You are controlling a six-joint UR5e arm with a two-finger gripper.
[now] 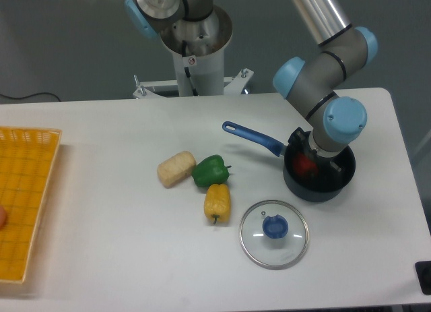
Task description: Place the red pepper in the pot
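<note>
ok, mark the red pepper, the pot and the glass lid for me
red pepper (306, 165), fixed camera, on the red patch showing inside the pot under the arm
pot (316, 192), fixed camera, on the front outer wall
glass lid (274, 226), fixed camera, on the blue knob at its centre

A robotics lab, not a home kitchen. An industrial robot arm (323, 89) is bolted by a plain white table (101, 258), w/ bare grey wall behind.

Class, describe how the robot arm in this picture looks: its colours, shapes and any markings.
The arm is built of smooth silver-grey metal tubes linked by rounded grey joints with light-blue round caps. Its gripper is black. The grey base column carries a small red-and-white round sticker.
</note>
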